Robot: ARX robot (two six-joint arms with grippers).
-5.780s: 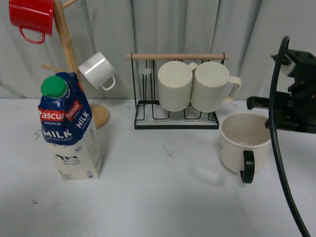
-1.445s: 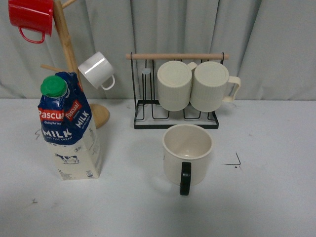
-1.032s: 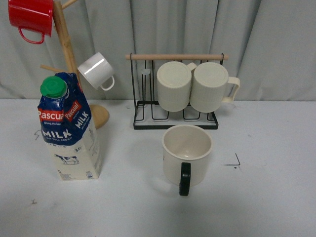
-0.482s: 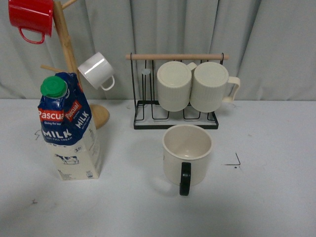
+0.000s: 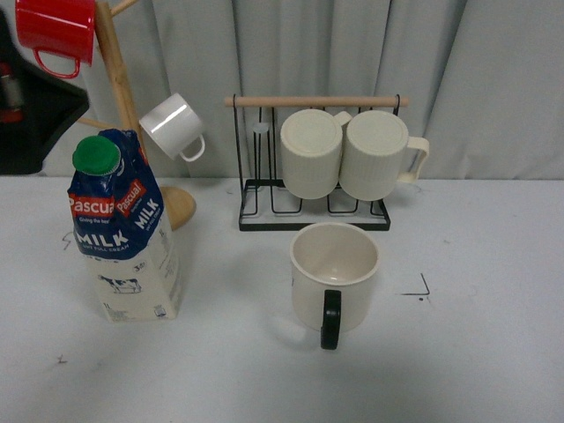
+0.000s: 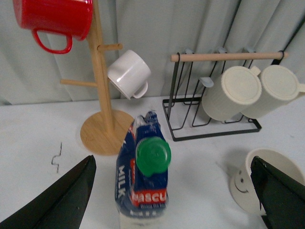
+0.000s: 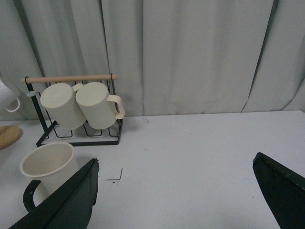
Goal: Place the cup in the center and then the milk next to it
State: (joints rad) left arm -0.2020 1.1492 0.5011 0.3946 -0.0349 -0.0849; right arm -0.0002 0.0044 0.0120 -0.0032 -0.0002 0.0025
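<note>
I read the left gripper (image 6: pixel 172 161) spread wide over the boxy milk (image 5: pixel 123 238) — right gripper (image 7: pixel 176 160) likewise, bare table (image 5: pixel 467 352) beside the glossy round cup (image 5: pixel 307 295).

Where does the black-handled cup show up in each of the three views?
Front: cup at the centre of the table, just ahead of the wire rack, handle toward the camera.
Left wrist: cup ahead of the rack, smiley side showing, partly hidden.
Right wrist: cup ahead of the rack, handle partly hidden.
Shared landmark: the rack with two ribbed mugs.

The milk (image 5: pixel 125 231) carton reads "Pascual" and "MILK".
</note>
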